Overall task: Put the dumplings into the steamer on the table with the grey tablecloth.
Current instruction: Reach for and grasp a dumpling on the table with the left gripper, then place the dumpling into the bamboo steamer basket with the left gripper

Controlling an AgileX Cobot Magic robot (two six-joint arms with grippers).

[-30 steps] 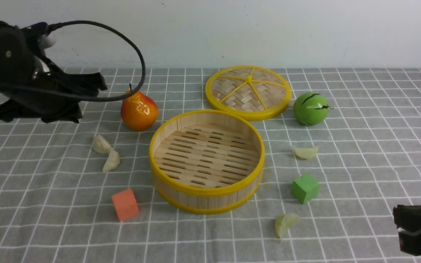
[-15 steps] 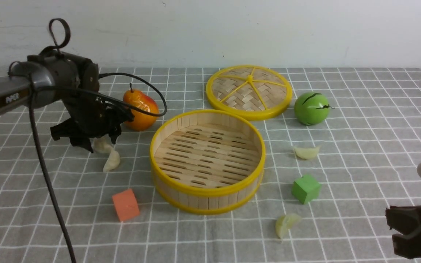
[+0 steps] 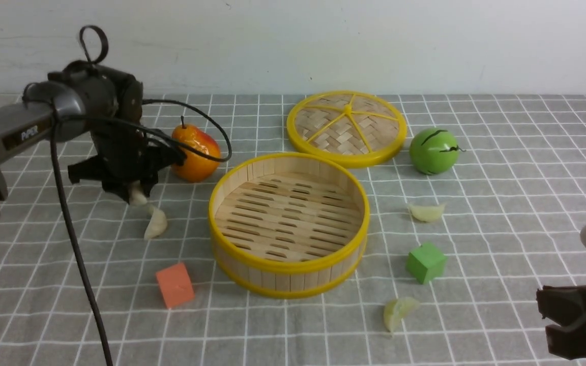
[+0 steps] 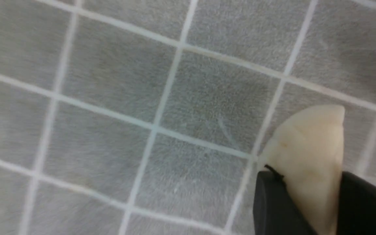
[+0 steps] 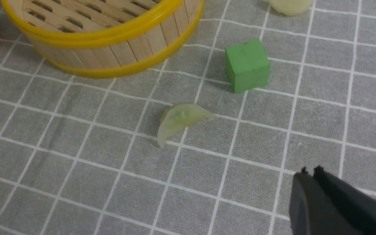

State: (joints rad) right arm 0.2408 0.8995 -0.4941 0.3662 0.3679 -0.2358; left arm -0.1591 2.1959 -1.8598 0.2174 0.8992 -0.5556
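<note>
Front view: the left claw [image 3: 131, 189], well left of the steamer [image 3: 288, 268], pinches a cream dumpling [image 3: 137, 196] low over the grey tablecloth [image 3: 501, 152]. I cannot tell whether the dumpling is clear of the cloth. A second dumpling [image 3: 155, 223] lies just beside it, also left of the steamer. A pale dumpling [image 3: 425, 211] and a green-tinted dumpling [image 3: 398, 311] lie right of the steamer, which is empty. The carry likely runs rightward and up over the yellow rim.

Left wrist view: the cream dumpling sits between both fingers [image 4: 269, 202], its long axis along them and its tip poking beyond.

Right wrist view: the right claw [image 5: 311, 172] is pressed together, holding nothing. The green-tinted dumpling lies between it and the steamer, so this arm is nearer to it.
</note>
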